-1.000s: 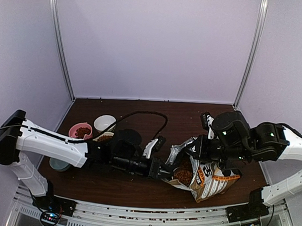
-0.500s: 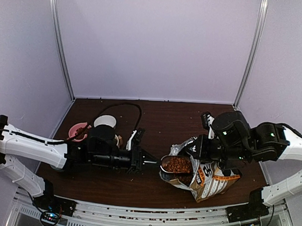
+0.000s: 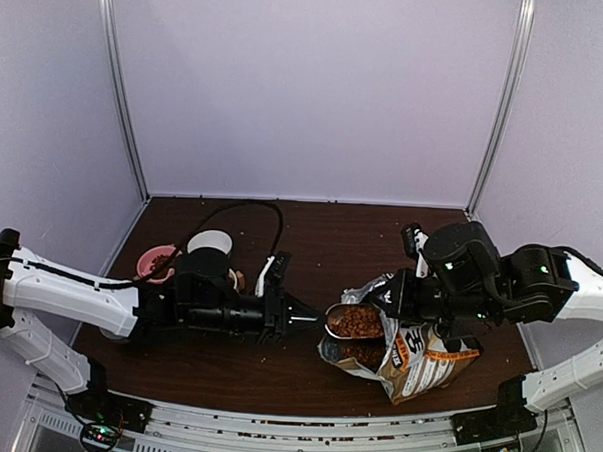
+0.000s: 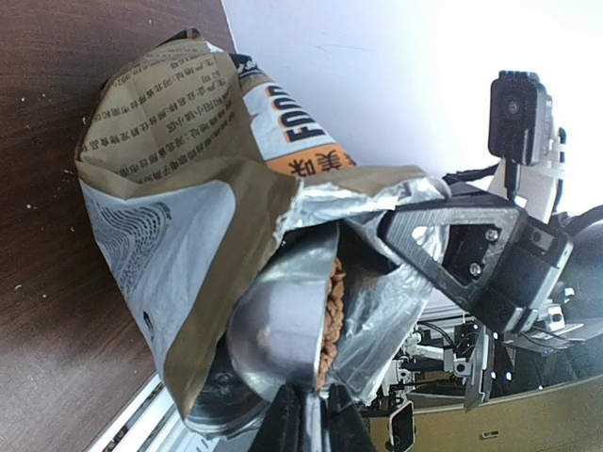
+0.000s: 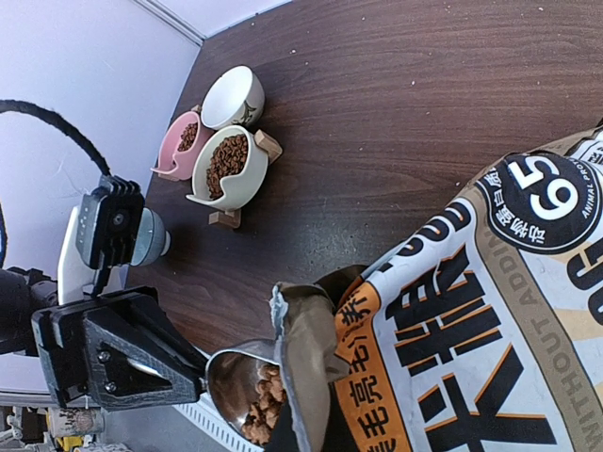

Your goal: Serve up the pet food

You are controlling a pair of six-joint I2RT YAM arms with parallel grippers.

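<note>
- Pet food (image 3: 357, 322): light, dry, loose pellets, impossible to pinch, so carried only inside the metal scoop (image 3: 331, 322). Heaped there now, at the mouth of the bag (image 3: 426, 357). More of it inside the bag and in two bowls at the left.
- Likely to roll and spill at any tilt or jerk. Best kept level and moved slowly, held by the scoop's handle and never by the food itself.
- Left tool (image 3: 299, 319) clenched on that handle. Right tool (image 3: 391, 297) seemingly pinching the bag's foil lip to hold it open.
- Left wrist view: shows the scoop edge-on with pellets mounded above its rim, and a finger of the right tool against the foil. Neither is plain from above.
- Right wrist view: shows the cream bowl (image 5: 226, 162) and pink bowl (image 5: 185, 141) already holding kibble, and the white bowl (image 5: 236, 94) apparently empty. All three close together on the counter (image 5: 396, 113), the cream one mostly hidden in the top view behind the left arm.
</note>
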